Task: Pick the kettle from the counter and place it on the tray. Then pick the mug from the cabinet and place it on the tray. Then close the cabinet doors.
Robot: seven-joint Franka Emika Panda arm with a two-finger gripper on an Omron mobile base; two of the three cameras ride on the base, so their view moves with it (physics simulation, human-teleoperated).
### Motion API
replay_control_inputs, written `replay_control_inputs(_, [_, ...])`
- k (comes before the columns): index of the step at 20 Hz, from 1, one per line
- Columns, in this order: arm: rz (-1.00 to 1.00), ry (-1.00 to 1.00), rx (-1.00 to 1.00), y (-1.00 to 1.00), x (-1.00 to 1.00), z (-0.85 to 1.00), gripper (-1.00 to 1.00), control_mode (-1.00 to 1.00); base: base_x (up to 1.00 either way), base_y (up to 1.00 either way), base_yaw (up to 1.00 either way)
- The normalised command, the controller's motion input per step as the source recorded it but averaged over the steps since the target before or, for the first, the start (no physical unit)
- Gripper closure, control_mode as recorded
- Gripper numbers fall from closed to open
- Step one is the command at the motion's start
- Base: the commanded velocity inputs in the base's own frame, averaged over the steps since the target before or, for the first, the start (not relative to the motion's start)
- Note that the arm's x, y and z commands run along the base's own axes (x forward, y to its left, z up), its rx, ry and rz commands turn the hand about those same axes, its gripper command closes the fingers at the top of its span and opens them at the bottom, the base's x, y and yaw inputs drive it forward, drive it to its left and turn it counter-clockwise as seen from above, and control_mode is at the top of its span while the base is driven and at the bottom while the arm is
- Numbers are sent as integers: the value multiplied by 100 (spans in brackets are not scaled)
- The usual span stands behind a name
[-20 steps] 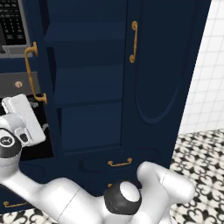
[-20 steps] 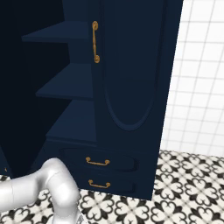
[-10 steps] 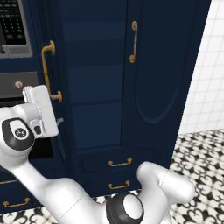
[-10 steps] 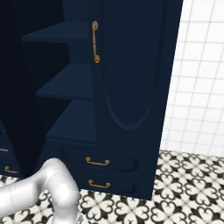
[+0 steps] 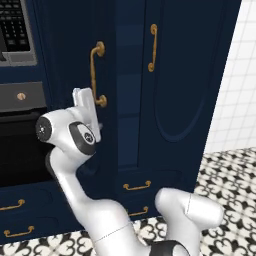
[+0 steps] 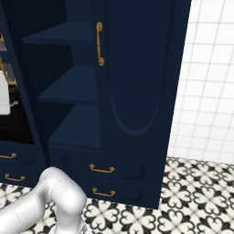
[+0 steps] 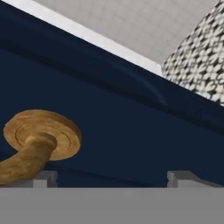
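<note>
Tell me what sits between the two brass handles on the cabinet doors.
In the left base view, between the left door's handle and the right door's handle there is a gap showing dark inner shelves, plus bare navy door panel.

Matt navy cabinet doors (image 5: 170, 85) carry glossy brass handles (image 5: 97, 75).

Cabinet (image 6: 137, 68) stands on patterned floor (image 6: 192, 196); inner shelves (image 6: 68, 87) bare; left door ajar.
</note>
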Motion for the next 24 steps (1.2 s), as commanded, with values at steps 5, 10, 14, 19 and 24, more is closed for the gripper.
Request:
replay_control_inputs(5, [25, -25, 15, -73, 84, 0, -100, -100, 0, 0, 0])
replay_control_inputs(10, [14, -12, 10, -60, 94, 0, -100, -100, 0, 0, 0])
replay_control_inputs(14, [1, 0, 6, -35, 100, 5, -100, -100, 0, 0, 0])
replay_control_inputs(19, [0, 0, 4, -29, 100, 11, -100, -100, 0, 0, 0])
replay_control_inputs(24, [0, 1, 2, -21, 100, 12, -100, -100, 0, 0, 0])
